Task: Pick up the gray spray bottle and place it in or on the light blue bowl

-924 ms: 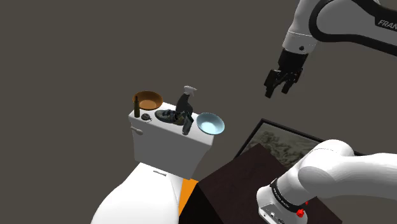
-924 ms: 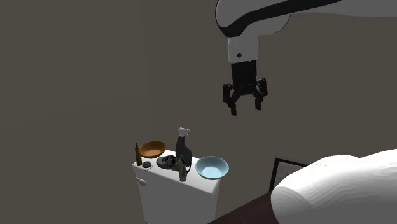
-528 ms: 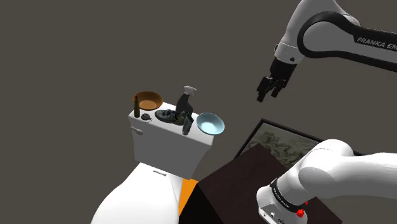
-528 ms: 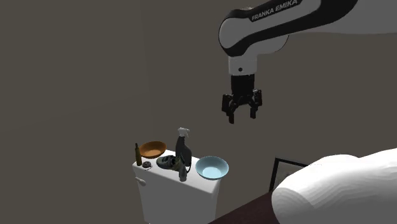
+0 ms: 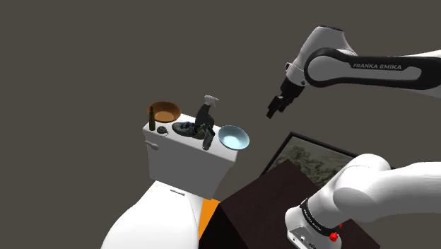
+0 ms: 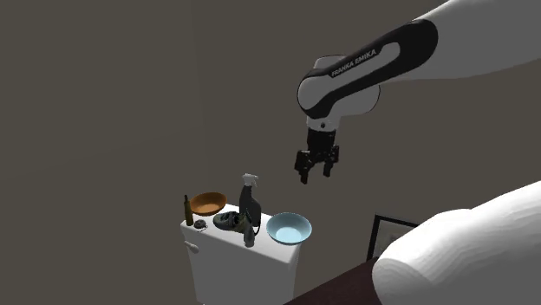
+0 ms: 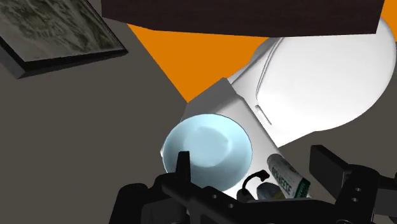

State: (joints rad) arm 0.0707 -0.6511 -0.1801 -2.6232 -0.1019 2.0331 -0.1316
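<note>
Above the tank (image 5: pixel 185 161), off to the shoulder view's right, the gripper (image 5: pixel 274 109) hangs lower and further left than 0.5 s ago, nearer the items. The items have not shifted. The gripper's fingers are spread and hold nothing.

The white toilet tank serves as the surface. The spray bottle (image 5: pixel 206 117), with a dark grey body and a pale trigger head, stands upright near the middle of the lid. The blue bowl (image 5: pixel 234 137) sits at the lid's right end, near the spray bottle but apart from it. A brown bowl (image 5: pixel 165 111) sits at the left end with a small dark bottle (image 5: pixel 150 117) just beside it. The walls are plain grey-brown. An orange floor (image 5: pixel 206 216) shows beside the toilet, and a framed picture (image 5: pixel 308 153) lies by the dark stand (image 5: pixel 258 212).

The forearm comes in nearly level from the right and the wrist turns downward. In the wrist view the blue bowl lies just beyond the fingers.
</note>
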